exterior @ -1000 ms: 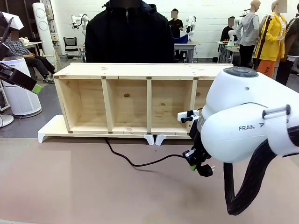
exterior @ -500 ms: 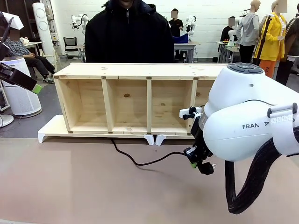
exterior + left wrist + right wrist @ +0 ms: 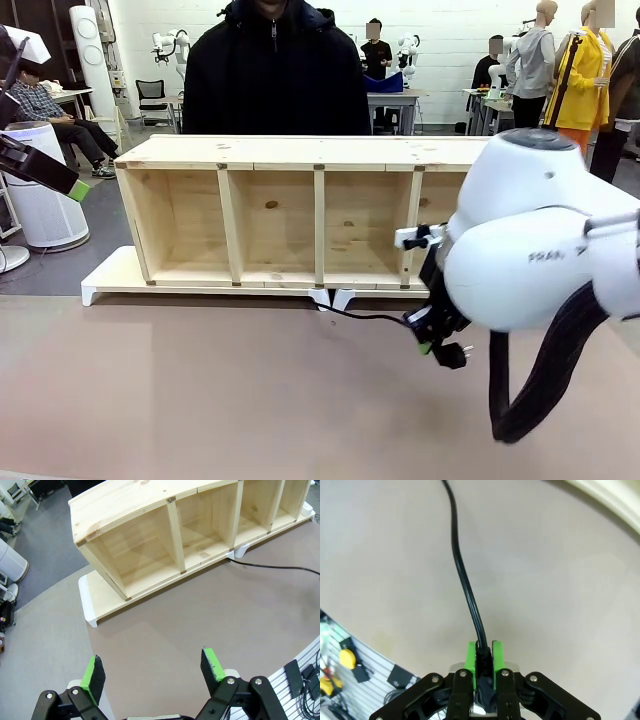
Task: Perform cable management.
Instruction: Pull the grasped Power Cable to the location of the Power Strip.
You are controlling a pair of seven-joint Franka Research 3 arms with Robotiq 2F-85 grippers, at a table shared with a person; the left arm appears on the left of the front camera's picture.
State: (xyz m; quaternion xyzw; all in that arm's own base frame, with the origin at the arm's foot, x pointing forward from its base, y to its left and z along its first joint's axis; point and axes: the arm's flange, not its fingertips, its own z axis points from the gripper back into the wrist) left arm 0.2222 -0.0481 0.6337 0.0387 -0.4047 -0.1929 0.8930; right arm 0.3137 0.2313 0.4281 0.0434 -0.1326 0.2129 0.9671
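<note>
Front view: the right pincer (image 3: pixel 437 343) clamps the cable (image 3: pixel 365 318) just behind its plug (image 3: pixel 455 354), above the surface (image 3: pixel 200 400) at right. The cord runs nearly straight to the shelf (image 3: pixel 270 150) foot. The left pincer (image 3: pixel 153 667) hangs wide and empty. Pickup looks done; routing remains.

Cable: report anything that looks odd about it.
The cable runs nearly straight, with little slack, from the gap under the shelf to the right gripper, which is shut on it just behind the plug. No damage shows.
</note>
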